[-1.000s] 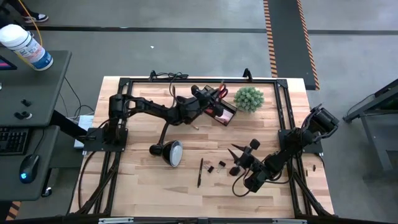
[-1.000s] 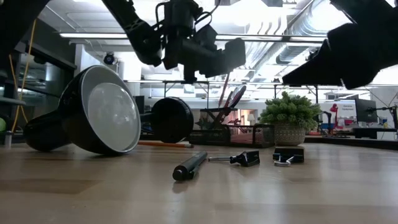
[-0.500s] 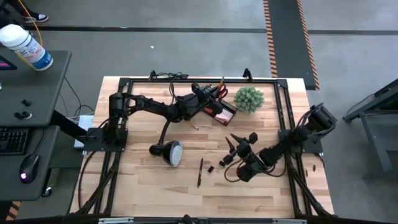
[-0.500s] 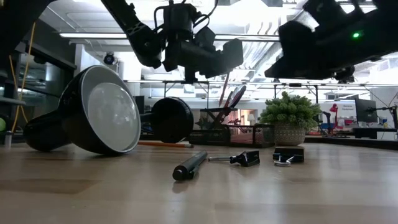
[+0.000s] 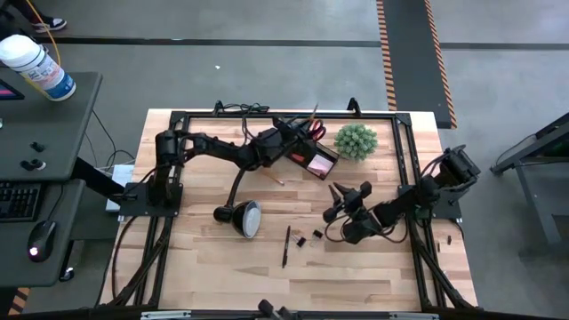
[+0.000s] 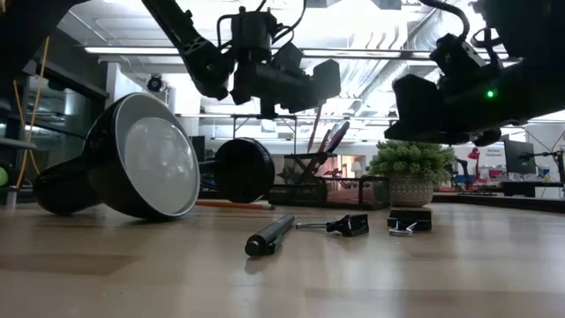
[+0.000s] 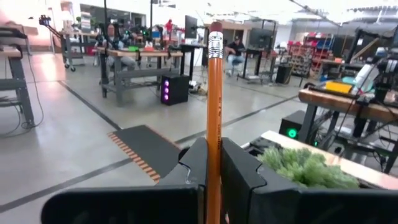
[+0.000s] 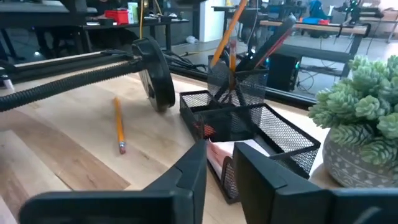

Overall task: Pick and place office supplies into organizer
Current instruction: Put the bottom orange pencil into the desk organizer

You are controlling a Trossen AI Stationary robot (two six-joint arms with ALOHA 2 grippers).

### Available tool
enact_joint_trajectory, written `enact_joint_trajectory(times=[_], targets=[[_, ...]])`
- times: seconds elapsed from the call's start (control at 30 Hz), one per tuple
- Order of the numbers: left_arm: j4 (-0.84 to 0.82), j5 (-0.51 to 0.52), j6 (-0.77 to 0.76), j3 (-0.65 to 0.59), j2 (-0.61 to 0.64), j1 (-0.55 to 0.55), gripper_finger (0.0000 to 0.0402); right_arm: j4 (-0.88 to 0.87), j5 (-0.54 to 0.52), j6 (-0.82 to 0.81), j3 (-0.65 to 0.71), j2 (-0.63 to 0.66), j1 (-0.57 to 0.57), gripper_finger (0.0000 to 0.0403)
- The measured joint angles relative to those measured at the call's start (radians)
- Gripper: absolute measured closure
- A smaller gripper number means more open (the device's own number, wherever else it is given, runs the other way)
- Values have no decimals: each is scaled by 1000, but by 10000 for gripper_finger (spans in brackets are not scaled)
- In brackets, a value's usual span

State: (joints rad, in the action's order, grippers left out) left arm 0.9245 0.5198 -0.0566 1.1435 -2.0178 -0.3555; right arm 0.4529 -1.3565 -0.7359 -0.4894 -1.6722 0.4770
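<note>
One yellow-orange wooden pencil (image 7: 214, 118) stands upright, pinched in the left gripper (image 7: 210, 168) above the black mesh organizer (image 5: 307, 156) at the table's far edge. If released off-centre, it likely misses the cup. The right gripper (image 8: 217, 163) hovers nearby, slightly parted, empty.

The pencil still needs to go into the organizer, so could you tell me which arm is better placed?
Left. The left gripper already holds the pencil beside the organizer; the right gripper is farther off.
</note>
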Motion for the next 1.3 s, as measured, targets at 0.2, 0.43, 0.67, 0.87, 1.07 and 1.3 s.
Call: enact_joint_trajectory(times=[0.2, 0.43, 0.67, 0.87, 1.07, 1.3], targets=[[78, -47, 35, 0, 0, -18, 392, 47, -1, 2, 34, 0, 0, 360], [118, -109, -4, 0, -10, -53, 392, 51, 10, 29, 35, 0, -28, 375], [107, -234, -80, -8, -14, -93, 392, 54, 40, 37, 35, 0, -56, 377], [97, -411, -184, -8, -14, -153, 392, 54, 53, 45, 35, 0, -72, 378], [98, -446, -210, -8, -13, -164, 392, 54, 66, 48, 35, 0, -72, 380], [83, -550, -235, -9, 40, -183, 392, 54, 82, 45, 35, 0, -72, 376]])
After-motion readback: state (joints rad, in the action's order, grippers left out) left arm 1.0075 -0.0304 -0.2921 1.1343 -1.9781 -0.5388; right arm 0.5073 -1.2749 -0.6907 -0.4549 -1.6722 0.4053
